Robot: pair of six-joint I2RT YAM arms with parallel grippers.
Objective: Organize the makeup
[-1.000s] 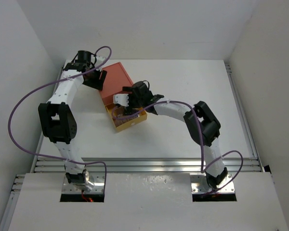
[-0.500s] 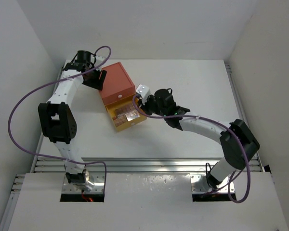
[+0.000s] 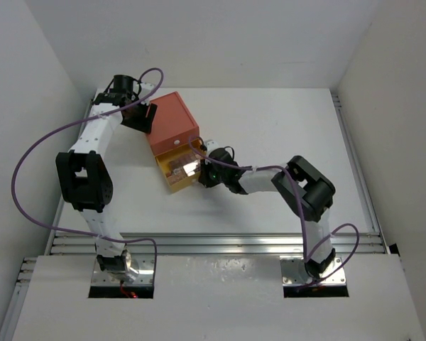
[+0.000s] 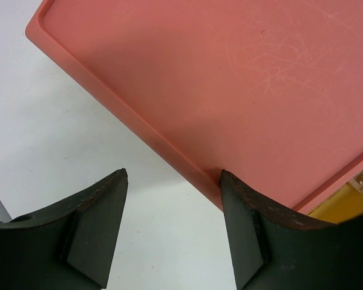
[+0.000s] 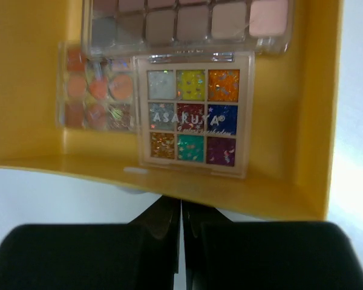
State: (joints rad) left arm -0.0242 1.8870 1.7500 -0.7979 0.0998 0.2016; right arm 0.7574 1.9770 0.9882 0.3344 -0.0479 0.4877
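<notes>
Right gripper (image 5: 181,210) was pinched shut on nothing, its two black tips pressed flat together and poised just outside the wall of the yellow drawer (image 5: 314,121) nearest its camera. Three eyeshadow palettes lay inside that drawer. The colourful palette (image 5: 193,118), square with nine glittery pans and lettering across its middle row, sat closest to the gripper, against that near wall. Its left edge overlapped a second square palette (image 5: 94,96) of peach and coral pans. Its far edge met the long rectangular palette (image 5: 187,21) of brown and pink pans, which lay across the far part of the drawer.

Seen from above, the drawer stood pulled out of the orange box (image 3: 172,121) toward the arms' side of the white table (image 3: 284,128), and the right gripper sat at the drawer's right-hand side.

Over at the box's far left corner, the left gripper (image 4: 172,232) stood part open and held nothing. Bare table showed between its fingers, and one fingertip (image 4: 230,187) reached the rim of the box top; whether it touched could not be told
</notes>
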